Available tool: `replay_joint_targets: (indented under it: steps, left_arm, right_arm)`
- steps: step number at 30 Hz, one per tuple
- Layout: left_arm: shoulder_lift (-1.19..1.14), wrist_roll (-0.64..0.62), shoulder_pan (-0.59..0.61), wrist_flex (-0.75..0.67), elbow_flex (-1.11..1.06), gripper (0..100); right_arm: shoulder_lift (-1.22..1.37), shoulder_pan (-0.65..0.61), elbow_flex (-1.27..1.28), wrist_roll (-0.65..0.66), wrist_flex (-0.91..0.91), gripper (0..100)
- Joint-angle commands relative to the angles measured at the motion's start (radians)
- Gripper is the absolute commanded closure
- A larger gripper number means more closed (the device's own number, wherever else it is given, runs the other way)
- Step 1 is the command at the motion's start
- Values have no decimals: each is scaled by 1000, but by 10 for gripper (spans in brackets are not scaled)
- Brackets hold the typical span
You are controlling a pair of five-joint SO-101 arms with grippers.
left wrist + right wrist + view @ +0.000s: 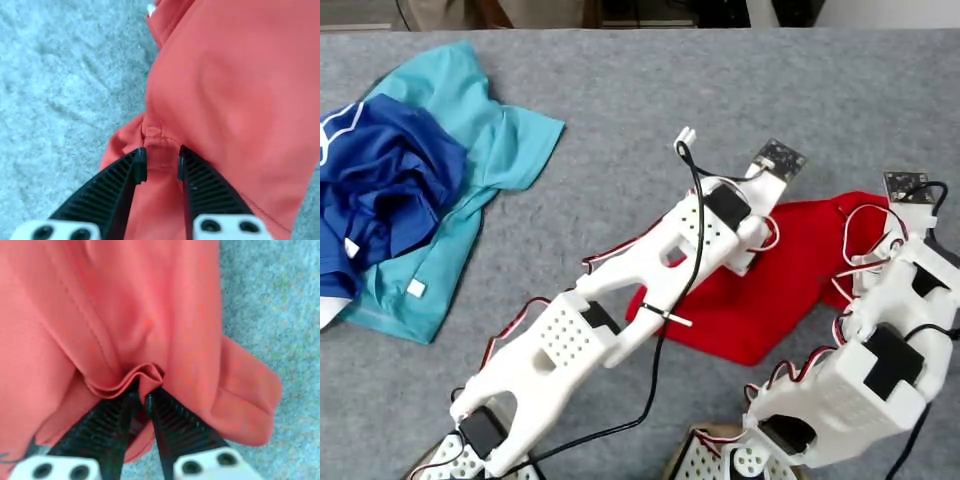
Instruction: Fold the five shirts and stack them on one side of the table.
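Plainly mid-fold on the first garment.

From the high view: red shirt point(770, 290) lying at about four o'clock on the grey counter point(720, 80), partly doubled over. Left arm point(620, 300) stretched in from seven o'clock onto its far left edge, right arm point(880, 350) bent over its edge at three o'clock. Heaped at nine to ten o'clock, well apart from the red one: teal shirt point(440, 120) with blue shirt point(380, 180) crumpled on top, both unfolded. Sliver of white cloth point(326, 315) at the edge near eight o'clock. No stack begun, judging by this.

From the left wrist view: left end effector point(160, 165) low over the red shirt, jaws a little apart astride a puckered seam, seemingly not yet clamped. Bare counter just beside the cloth.

From the right wrist view: right end effector point(147, 397) closed tight on a raised pleat of the red shirt, a folded corner just beside.

Next, probably: close the left on its seam, lift both grips together, carry the edge across, keep the cloth taut against a skewed fold.

Surface: grey, felt-like, faintly mottled. Room: thin strip past the far edge at twelve o'clock, too little to make out.
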State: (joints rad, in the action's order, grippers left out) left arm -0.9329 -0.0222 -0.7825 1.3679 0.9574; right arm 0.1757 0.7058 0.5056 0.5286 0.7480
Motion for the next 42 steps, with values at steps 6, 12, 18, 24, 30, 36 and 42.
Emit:
replay_joint_targets:
  steps: [6,12,18,24,30,36,42]
  left_arm:
    - [-79,-43,12,-37,9,879]
    - [-74,-43,11,-37,9,879]
    - [-24,-40,9,-35,9,986]
    - [-15,-43,2,-35,8,981]
    - [15,-37,3,35,80,981]
    - [35,-15,12,183,307,981]
    - [35,71,12,353,598,981]
  right_arm:
    - [-31,-21,2,-5,-17,990]
    - [-31,-21,2,-5,-17,990]
    - [-31,-21,2,-5,-17,990]
    - [-31,-21,2,-5,-17,990]
    - [-31,-21,2,-5,-17,990]
    - [-31,-21,2,-8,-17,990]
    - [-31,-21,2,-8,-17,990]
